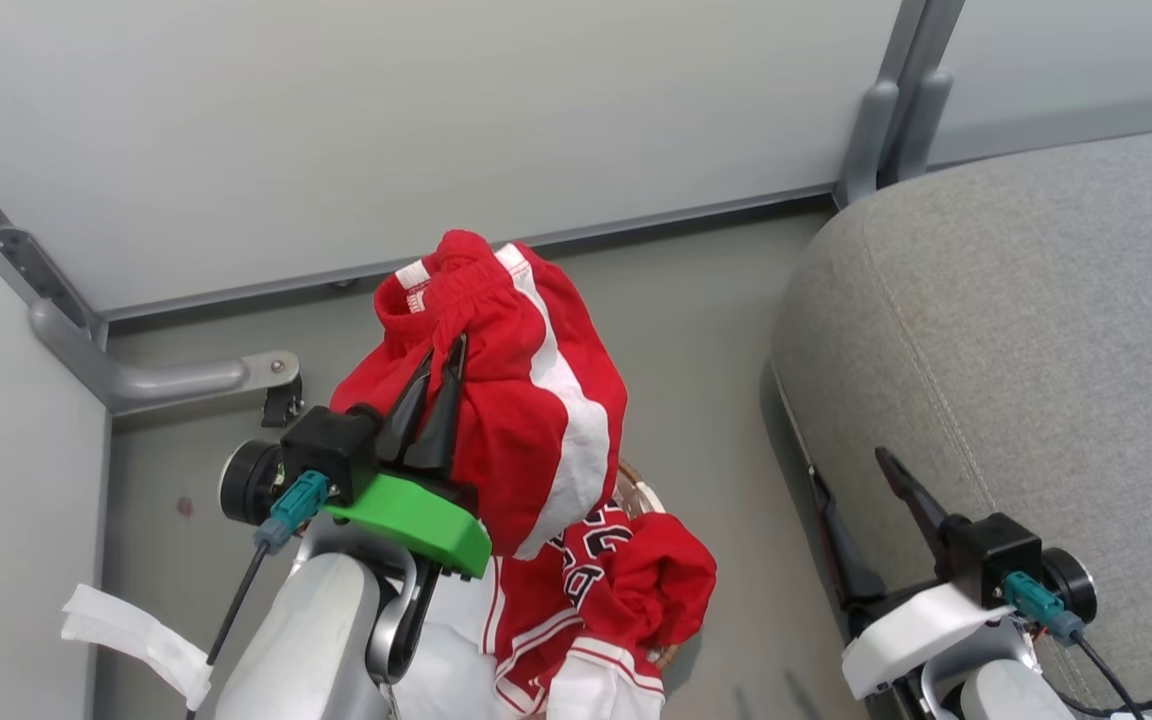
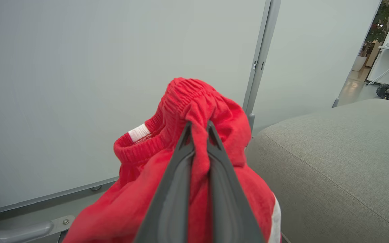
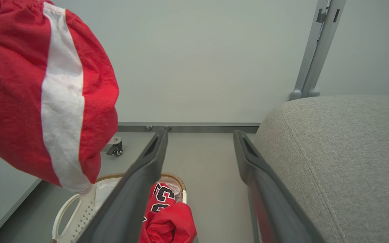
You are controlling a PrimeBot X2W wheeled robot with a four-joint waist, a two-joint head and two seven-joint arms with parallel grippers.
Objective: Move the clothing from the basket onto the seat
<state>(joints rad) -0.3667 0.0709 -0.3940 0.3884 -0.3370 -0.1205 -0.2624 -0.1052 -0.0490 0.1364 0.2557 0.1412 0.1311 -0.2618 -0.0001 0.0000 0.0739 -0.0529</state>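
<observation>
Hanging over basket [image 3: 79,209], red shorts [image 1: 536,400] are clenched by left gripper [image 1: 446,350] | jersey [image 1: 636,580] heaped inside | right gripper [image 1: 848,465] spread empty beside seat [image 1: 1036,300]

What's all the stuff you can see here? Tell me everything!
red shorts: one, red with a white stripe, hanging from the left gripper above the basket
red jersey: one, red with dark numerals, bunched in the basket
basket: one, cream-white with a brown rim, on the floor
seat: one, grey, at the right
floor: one, grey, underneath
wall panels: several, pale grey, behind
caster wheel: one, dark, by the wall
white strip: one, white, lower left
left gripper: one, dark fingers, shut on the shorts' waistband
right gripper: one, dark fingers, open, beside the seat
</observation>
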